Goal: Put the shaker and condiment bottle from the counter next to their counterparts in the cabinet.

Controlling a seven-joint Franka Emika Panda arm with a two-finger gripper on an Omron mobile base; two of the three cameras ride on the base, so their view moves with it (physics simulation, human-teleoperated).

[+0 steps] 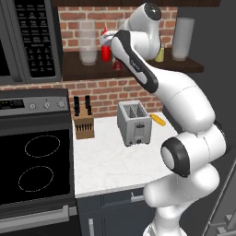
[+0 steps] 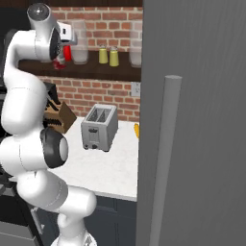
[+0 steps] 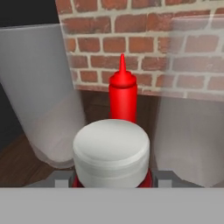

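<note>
The condiment bottle [image 3: 111, 153] stands close in the hand view, its pale cap uppermost and red shoulders below. My gripper [image 3: 112, 178] is shut on it, one fingertip on each side. It hangs over the dark cabinet shelf [image 1: 90, 71], just in front of the tall red squeeze bottle [image 3: 123, 94] that stands against the brick wall. In the left base view the squeeze bottle [image 1: 105, 48] shows left of my wrist, and a red bit of the held bottle [image 1: 118, 64] below it. Two yellow shakers [image 2: 103, 55] [image 2: 114, 56] stand side by side further right on the shelf.
Translucent jars [image 3: 41, 96] [image 3: 192, 109] flank the bottles on the shelf. On the white counter [image 1: 106, 161] are a toaster [image 1: 133, 122], a knife block [image 1: 84, 122] and a yellow-orange item [image 1: 158, 119]. The stove [image 1: 37, 161] is at left, and a tall grey panel [image 2: 192, 120] at right.
</note>
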